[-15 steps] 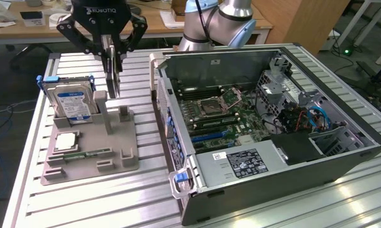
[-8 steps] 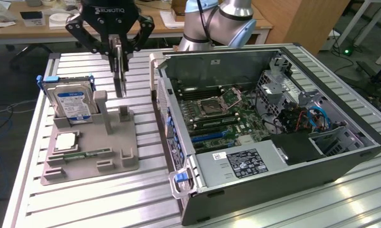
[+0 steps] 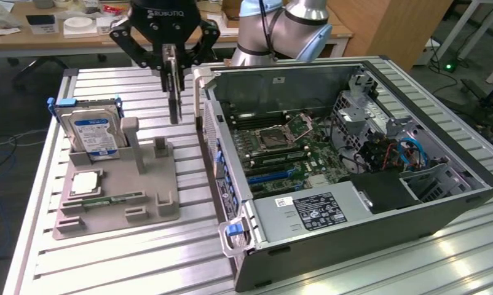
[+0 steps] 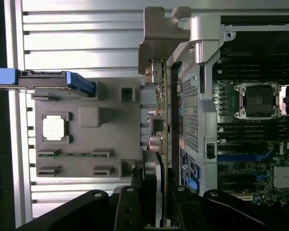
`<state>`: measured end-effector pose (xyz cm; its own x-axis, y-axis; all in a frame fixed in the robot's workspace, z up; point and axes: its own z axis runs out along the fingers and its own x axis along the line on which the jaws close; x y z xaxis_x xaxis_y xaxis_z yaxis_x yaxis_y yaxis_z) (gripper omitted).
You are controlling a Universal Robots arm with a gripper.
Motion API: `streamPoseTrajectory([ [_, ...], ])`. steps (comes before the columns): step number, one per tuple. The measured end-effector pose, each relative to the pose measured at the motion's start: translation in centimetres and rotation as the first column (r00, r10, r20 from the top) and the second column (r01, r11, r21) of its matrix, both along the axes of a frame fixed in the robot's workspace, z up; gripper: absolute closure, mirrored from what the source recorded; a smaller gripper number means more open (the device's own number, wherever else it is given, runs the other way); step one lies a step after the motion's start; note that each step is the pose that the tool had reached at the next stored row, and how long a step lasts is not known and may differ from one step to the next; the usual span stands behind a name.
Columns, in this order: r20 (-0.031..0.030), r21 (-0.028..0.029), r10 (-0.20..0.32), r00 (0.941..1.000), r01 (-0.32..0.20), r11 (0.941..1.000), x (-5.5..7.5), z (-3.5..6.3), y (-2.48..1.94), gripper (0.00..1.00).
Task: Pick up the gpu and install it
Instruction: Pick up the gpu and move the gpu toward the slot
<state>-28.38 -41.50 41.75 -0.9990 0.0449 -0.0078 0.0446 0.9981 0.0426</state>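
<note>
Slatted aluminium desk [image 3: 107,258] in a workshop, carrying a grey parts holder [image 3: 148,206] toward the exterior view's left and an open computer case [image 3: 329,261] toward its right, with the motherboard [image 3: 283,147] exposed. The arm's black hand [image 3: 173,61] is clenched on the upper edge of the gpu [image 3: 175,92], which hangs upright and edge-on, lifted off the desk, between the holder and the case wall. In the wrist view the gpu runs alongside the perforated rear panel [image 4: 190,115] of the case. Holder contents: hard drive [image 3: 94,132] standing upright in its slot, processor [image 3: 84,182] lying flat, memory stick [image 3: 107,200] in its groove
</note>
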Motion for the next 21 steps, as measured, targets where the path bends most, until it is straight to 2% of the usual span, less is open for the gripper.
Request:
streamPoseTrajectory([
  [4, 0.0000, 0.0003, 0.007, 1.0000, -0.007, 1.0000, 1.3, -0.01, 0.00, 0.72],
  [5, 0.0000, 0.0012, 0.037, 0.9993, -0.037, 0.9993, 2.0, -0.01, 0.00, 0.72],
  [21, 0.0000, 0.0012, 0.022, 0.9998, -0.022, 0.9998, 5.4, -0.10, 0.00, 0.72],
])
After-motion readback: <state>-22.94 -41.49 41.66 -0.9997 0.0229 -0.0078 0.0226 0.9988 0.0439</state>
